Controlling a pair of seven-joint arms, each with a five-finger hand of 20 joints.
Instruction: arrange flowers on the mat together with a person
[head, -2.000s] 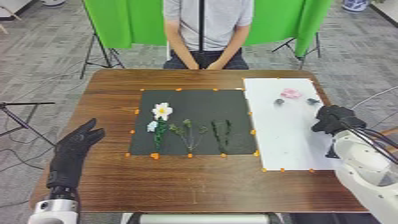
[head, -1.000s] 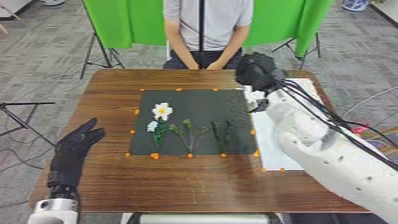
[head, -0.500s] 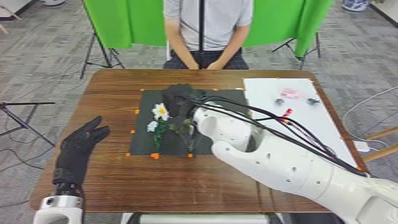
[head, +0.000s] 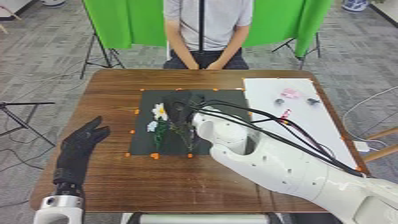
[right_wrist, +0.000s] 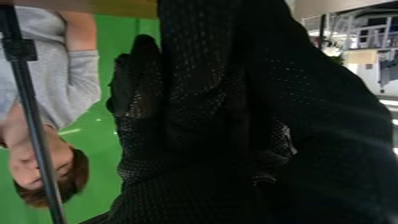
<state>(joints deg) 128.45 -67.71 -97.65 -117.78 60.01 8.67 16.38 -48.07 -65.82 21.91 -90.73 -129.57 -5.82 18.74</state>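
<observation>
Right arm's swing: I have brought the right hand (head: 180, 103) from the sheet's outer side, past the far end of the sheet, and over the black mat (head: 142, 146); in the last half second it has eased slightly nearer me.
What it means: I judge I am at the arranging step, placing a small flower among those laid out.
Right hand's grip: it is closed on a small flower, but I can't tell whether it touches the mat.
White flower: it lies on the mat, just beside my right hand, with the light-blue flower (head: 153, 125) near it and the green stem (head: 160, 136) running toward me.
Thin sprig: partly under my right hand, so I'd want to lift straight up to avoid dragging it.
White sheet: it (head: 311, 132) still carries the pink flower (head: 290, 93) and two small dark pieces (head: 279, 101), so I read the arrangement as unfinished.
Left hand: I have it (head: 82, 136) open and relaxed, well apart from the mat, over the table's left side (head: 115, 187).
</observation>
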